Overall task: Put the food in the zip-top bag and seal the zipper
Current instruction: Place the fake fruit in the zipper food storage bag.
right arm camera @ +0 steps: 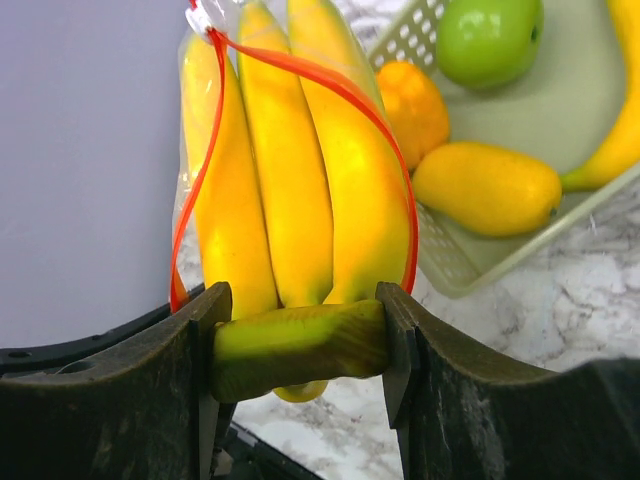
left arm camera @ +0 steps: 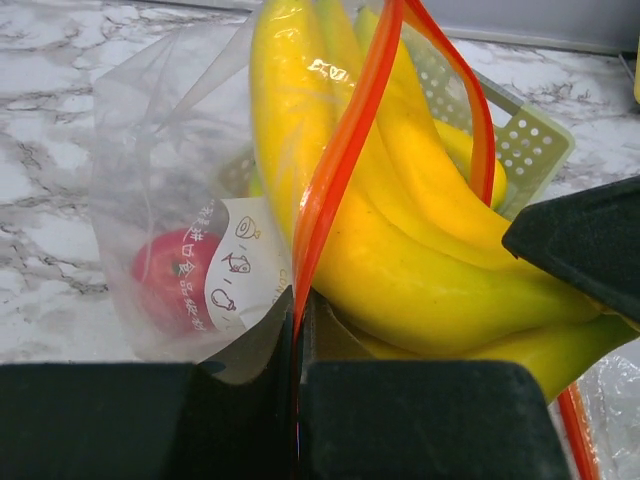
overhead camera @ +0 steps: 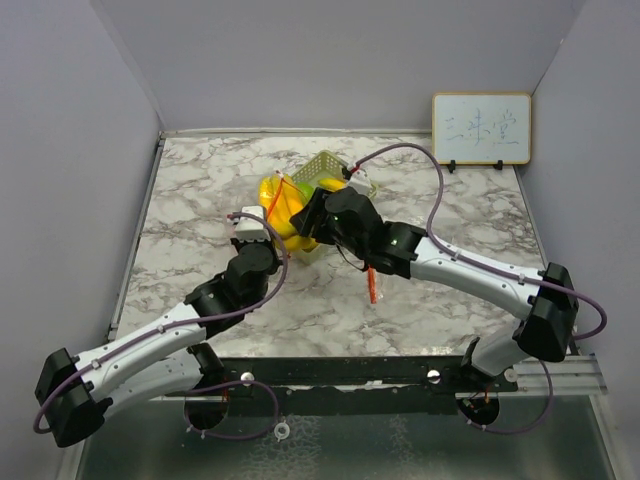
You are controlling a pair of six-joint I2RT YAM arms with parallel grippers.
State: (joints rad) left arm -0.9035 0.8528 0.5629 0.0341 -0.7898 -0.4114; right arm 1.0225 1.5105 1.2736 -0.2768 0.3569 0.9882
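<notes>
My right gripper (right arm camera: 300,345) is shut on the green stem of a yellow banana bunch (right arm camera: 290,190) and holds the bunch inside the mouth of the clear zip-top bag, ringed by its orange zipper (right arm camera: 395,130). My left gripper (left arm camera: 298,340) is shut on the bag's orange zipper edge (left arm camera: 345,150). A red apple (left arm camera: 172,280) lies in the bag behind its printed label. The bananas (left arm camera: 400,230) fill the left wrist view. In the top view both grippers meet at the bag (overhead camera: 285,215) at table centre.
The pale green mesh basket (right arm camera: 560,110) holds a green lime (right arm camera: 488,38), two orange-yellow fruits (right arm camera: 488,186) and a single banana (right arm camera: 612,130). It stands to the right of the bag (overhead camera: 335,172). A whiteboard (overhead camera: 481,128) leans at the back right. An orange strip (overhead camera: 372,284) lies on the table.
</notes>
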